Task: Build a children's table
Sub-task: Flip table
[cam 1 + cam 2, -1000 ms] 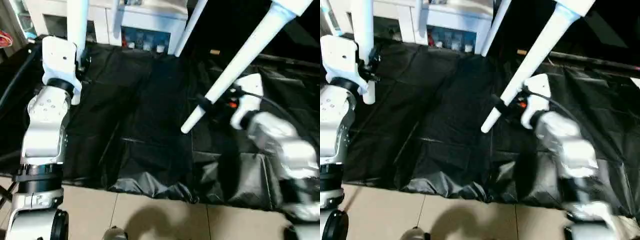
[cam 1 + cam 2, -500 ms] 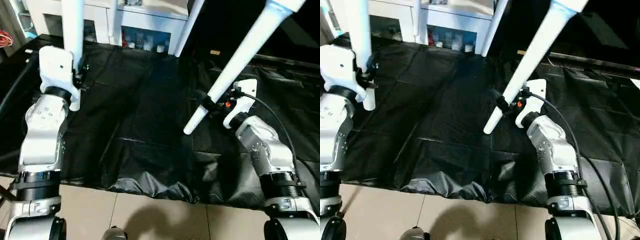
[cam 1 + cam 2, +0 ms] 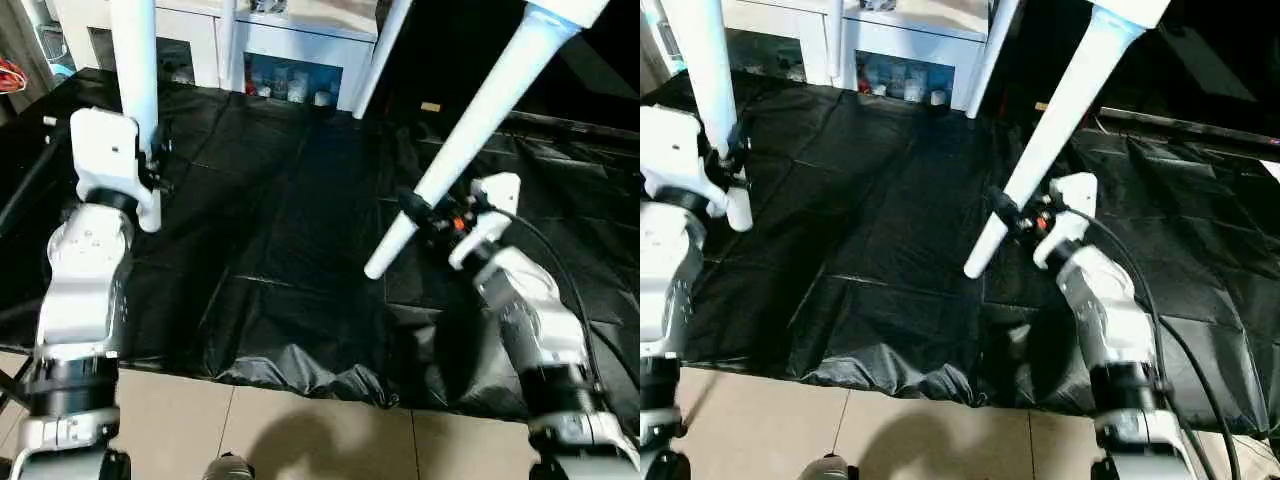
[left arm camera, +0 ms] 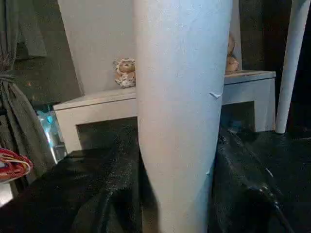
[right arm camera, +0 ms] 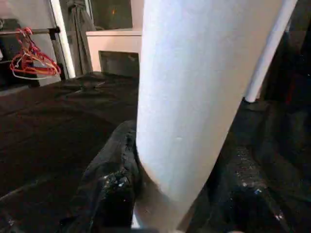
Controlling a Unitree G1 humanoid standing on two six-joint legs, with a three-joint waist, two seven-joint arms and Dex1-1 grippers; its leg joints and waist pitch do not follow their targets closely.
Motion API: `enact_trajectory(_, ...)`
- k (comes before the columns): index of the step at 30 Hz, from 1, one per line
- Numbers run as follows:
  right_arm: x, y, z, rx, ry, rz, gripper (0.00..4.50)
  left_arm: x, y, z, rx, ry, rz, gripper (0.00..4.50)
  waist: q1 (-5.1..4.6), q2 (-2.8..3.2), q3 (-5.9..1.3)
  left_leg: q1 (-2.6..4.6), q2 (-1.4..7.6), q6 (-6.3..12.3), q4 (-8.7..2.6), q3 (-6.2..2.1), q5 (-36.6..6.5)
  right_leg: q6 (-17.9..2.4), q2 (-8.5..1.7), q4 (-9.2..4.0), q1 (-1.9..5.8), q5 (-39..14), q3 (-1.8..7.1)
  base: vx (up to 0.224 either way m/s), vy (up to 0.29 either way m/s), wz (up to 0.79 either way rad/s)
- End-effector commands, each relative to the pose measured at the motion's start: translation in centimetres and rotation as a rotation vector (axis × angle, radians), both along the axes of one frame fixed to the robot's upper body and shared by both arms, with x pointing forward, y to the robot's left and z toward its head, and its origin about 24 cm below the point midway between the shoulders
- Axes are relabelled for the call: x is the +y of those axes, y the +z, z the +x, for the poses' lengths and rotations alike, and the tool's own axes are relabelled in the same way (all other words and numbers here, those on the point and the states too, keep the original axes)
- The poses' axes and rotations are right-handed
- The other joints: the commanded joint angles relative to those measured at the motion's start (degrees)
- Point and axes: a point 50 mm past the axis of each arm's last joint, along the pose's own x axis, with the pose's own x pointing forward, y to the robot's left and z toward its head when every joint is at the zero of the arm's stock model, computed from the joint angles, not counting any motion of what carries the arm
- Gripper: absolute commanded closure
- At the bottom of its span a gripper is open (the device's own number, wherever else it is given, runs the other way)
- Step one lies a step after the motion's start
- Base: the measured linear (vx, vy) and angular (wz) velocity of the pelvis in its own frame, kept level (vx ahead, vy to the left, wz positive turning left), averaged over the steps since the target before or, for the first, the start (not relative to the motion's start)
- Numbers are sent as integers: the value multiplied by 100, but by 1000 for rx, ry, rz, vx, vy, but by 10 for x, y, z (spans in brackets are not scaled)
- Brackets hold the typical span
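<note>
Nearest the robot, a strip of beige tiled floor (image 3: 320,440) runs along the crumpled front edge of a black sheet (image 3: 290,250) that covers the work area.

The right gripper (image 3: 428,212) sits over the sheet, its black fingers (image 3: 412,205) clamped around a white table leg (image 3: 470,135) near that leg's lower end. From the grip, the leg slopes up and away from the robot to a wider flared end at the top of the head view; the short free end points down from the gripper and hangs above the sheet without touching it. In the right wrist view the leg (image 5: 194,87) stands between the two finger pads (image 5: 114,179), which press against its sides. A black cable (image 3: 545,235) loops from the gripper back along the silver forearm.

The left gripper (image 3: 152,170) is closed on a second white leg (image 3: 135,70), held close to upright. This leg rises straight above the gripper, and its lower end projects a short way below the fingers. The left wrist view shows the leg (image 4: 182,107) seated between the dark finger pads (image 4: 121,189).

Beyond both grippers, at the far edge of the sheet, two more white legs (image 3: 375,55) rise upward. Behind them stands a white cabinet (image 3: 290,50) holding small items. Beyond the left gripper, a small stuffed toy (image 4: 126,73) sits on a white shelf. Beyond the right gripper, red hangers (image 5: 34,60) hang on a rail.
</note>
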Motion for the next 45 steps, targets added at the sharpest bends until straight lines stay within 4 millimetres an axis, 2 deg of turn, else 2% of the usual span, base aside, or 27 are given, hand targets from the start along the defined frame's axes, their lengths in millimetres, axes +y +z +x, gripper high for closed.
enact_trajectory(1, 4, 1, -6, -27, 19, -32, 291, -18, -3, -1, -10, -115, 37, 286, -40, 104, -417, 134, 137, -277, -512, -25, -1599, -677, -299, -424, 270, -1297, 287, 0, 0, 0)
enact_trajectory(2, 4, 1, -8, -31, 16, -37, 291, -19, -7, -2, 1, -130, 40, 286, -29, 120, -413, 144, 137, -274, -513, -23, -1620, -664, -301, -438, 262, -1325, 290, 0, 0, 0)
enact_trajectory(7, 4, 3, -22, -56, 15, -74, 297, -22, -22, -8, 56, -162, 47, 286, -11, 114, -399, 164, 148, -310, -541, -33, -1802, -567, -291, -463, 253, -1482, 292, 0, 0, 0)
enact_trajectory(11, 2, 5, -35, -70, -9, -94, 298, -21, -34, -16, 92, -175, 39, 286, -15, 107, -380, 181, 148, -339, -579, -53, -2106, -440, -301, -521, 255, -1864, 284, 0, 0, 0)
enact_trajectory(12, 2, 5, -46, -63, -39, -98, 298, -21, -46, -25, 129, -190, 23, 286, -11, 106, -380, 190, 154, -350, -588, -59, -2162, -398, -304, -547, 248, -1923, 287, 0, 0, 0)
enact_trajectory(13, 2, 5, -46, -63, -39, -98, 298, -21, -46, -25, 129, -190, 23, 286, -2, 229, -386, 219, 163, -380, -597, -72, -2166, -427, -301, -533, 238, -1815, 297, 0, 0, 0)
enact_trajectory(14, 4, 3, -54, -52, -49, -99, 299, -21, -53, -32, 151, -195, 14, 286, -31, 160, -372, 221, 170, -368, -614, -62, -2244, -439, -278, -557, 244, -1706, 286, 0, 0, 0)
enact_trajectory(16, 7, 2, -61, -42, -47, -98, 299, -21, -57, -38, 166, -190, 11, 286, -40, 143, -368, 210, 154, -350, -633, -62, -2307, -438, -270, -552, 269, -1703, 285, 0, 0, 0)
enact_trajectory(19, 9, -2, -69, -19, -58, -97, 299, -23, -63, -49, 192, -194, 2, 286, -65, 128, -338, 224, 157, -344, -653, -66, -2519, -315, -289, -619, 265, -2133, 291, 0, 0, 0)
enact_trajectory(20, 8, -4, -68, -12, -83, -111, 299, -24, -65, -52, 200, -196, -1, 286, -48, 294, -334, 258, 145, -379, -656, -82, -2635, -313, -292, -626, 241, -2220, 295, 0, 0, 0)
enact_trajectory(21, 5, -8, -67, 3, -124, -145, 299, -26, -67, -55, 208, -211, -15, 286, -93, 191, -312, 246, 136, -356, -656, -70, -2681, -253, -274, -662, 238, -2361, 284, 0, 0, 0)
enact_trajectory(22, 4, -10, -66, 10, -139, -162, 299, -27, -67, -57, 209, -222, -23, 286, -105, 182, -303, 257, 120, -349, -650, -70, -2800, -157, -277, -706, 225, -2692, 277, 0, 0, 0)
enact_trajectory(23, 4, -10, -66, 10, -139, -162, 299, -27, -67, -57, 209, -222, -23, 286, -105, 182, -303, 257, 120, -349, -650, -70, -2800, -157, -277, -706, 225, -2692, 277, 0, 0, 0)
enact_trajectory(24, 3, -11, -67, 16, -139, -170, 243, -28, -68, -58, 218, -224, -23, 230, -118, 200, -311, 284, 112, -347, -635, -92, -2942, -26, -285, -749, 210, -3067, 262, 0, 0, 0)
enact_trajectory(26, 2, -13, -68, 22, -159, -176, 229, -28, -72, -61, 239, -227, -15, 216, -140, 206, -288, 296, 110, -346, -645, -106, -3053, 64, -273, -795, 186, -3284, 247, 0, 0, 0)
enact_trajectory(29, 2, -15, -68, 39, -182, -136, 212, -27, -73, -64, 244, -223, -36, 198, -180, 267, -249, 395, 93, -372, -624, -132, -3468, 122, -265, -892, 134, -3751, 187, 0, 0, 0)
enact_trajectory(30, 1, -16, -69, 46, -198, -118, 185, -25, -73, -66, 238, -208, -55, 173, -223, 289, -261, 394, 99, -356, -648, -170, -3514, 100, -290, -911, 203, -3768, 138, 0, 0, 0)
enact_trajectory(31, 0, -16, -70, 47, -210, -111, 185, -23, -72, -68, 234, -197, -67, 173, -250, 268, -274, 367, 106, -350, -659, -170, -3480, 88, -289, -907, 221, -3672, 146, 0, 0, 0)
enact_trajectory(33, -1, -16, -73, 51, -223, -105, 181, -19, -72, -74, 232, -180, -85, 172, -261, 306, -286, 326, 117, -340, -698, -181, -3407, -17, -287, -853, 247, -3308, 180, 0, 0, 0)
enact_trajectory(35, -2, -16, -77, 62, -233, -101, 154, -16, -73, -79, 235, -168, -102, 145, -267, 300, -288, 310, 126, -332, -711, -169, -3340, -51, -280, -836, 250, -3130, 205, 0, 0, 0)
enact_trajectory(37, -4, -15, -84, 76, -275, -114, 142, -14, -76, -88, 248, -160, -135, 130, -261, 304, -319, 264, 130, -306, -728, -148, -3028, -160, -267, -754, 289, -2589, 259, 0, 0, 0)
enact_trajectory(39, -7, -14, -91, 88, -310, -113, 141, -13, -76, -95, 254, -158, -157, 131, -254, 311, -342, 238, 137, -280, -729, -119, -2728, -241, -248, -701, 291, -2158, 293, 0, 0, 0)
enact_trajectory(40, -9, -14, -100, 100, -328, -103, 141, -12, -78, -103, 263, -144, -194, 131, -245, 324, -333, 244, 139, -256, -721, -90, -2661, -307, -229, -693, 268, -1976, 305, 0, 0, 0)
enact_trajectory(42, -10, -14, -105, 104, -335, -103, 141, -11, -79, -107, 270, -133, -216, 131, -226, 304, -325, 240, 143, -228, -713, -64, -2613, -319, -239, -701, 269, -1948, 318, 0, 0, 0)
enact_trajectory(43, -10, -14, -116, 107, -337, -93, 141, -11, -79, -114, 271, -110, -216, 131, -218, 315, -334, 218, 140, -206, -719, -68, -2526, -268, -243, -705, 300, -1931, 318, 0, 0, 0)
enact_trajectory(45, -10, -13, -122, 112, -335, -85, 141, -11, -79, -119, 269, -98, -207, 131, -203, 305, -316, 203, 138, -175, -730, -59, -2496, -198, -243, -724, 302, -2009, 317, 0, 0, 0)
